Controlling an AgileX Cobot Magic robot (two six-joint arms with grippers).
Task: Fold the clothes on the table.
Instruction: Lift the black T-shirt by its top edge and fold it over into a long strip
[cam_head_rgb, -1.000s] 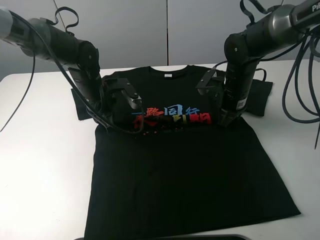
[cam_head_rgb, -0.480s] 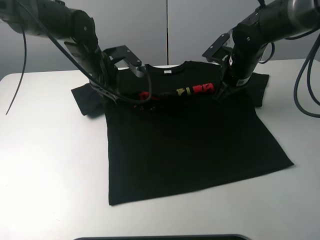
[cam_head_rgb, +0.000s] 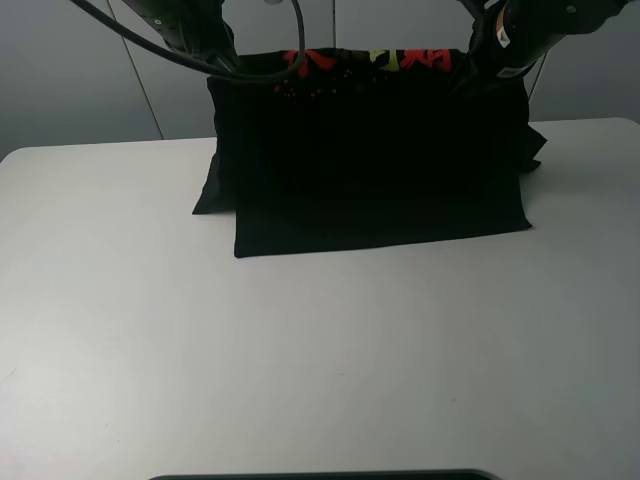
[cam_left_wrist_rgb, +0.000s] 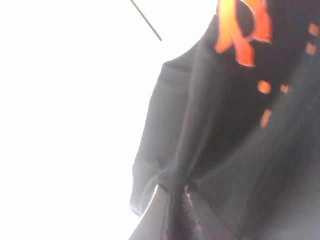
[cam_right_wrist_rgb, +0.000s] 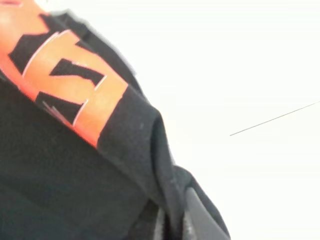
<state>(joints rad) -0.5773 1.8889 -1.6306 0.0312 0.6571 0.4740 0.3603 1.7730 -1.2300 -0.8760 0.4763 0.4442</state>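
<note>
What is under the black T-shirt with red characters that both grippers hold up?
The black T-shirt hangs from both grippers; its lower edge lies on the white table. Only bare tabletop shows before it. The table behind the hanging cloth is covered, so nothing there can be checked.

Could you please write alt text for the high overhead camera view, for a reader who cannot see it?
A black T-shirt hangs lifted at the far side of a white table, held at its top corners by two robot arms, its lower edge reaching the tabletop. Red and yellowish lettering shows along the raised top edge. The arms are mostly cropped out of view.
</note>
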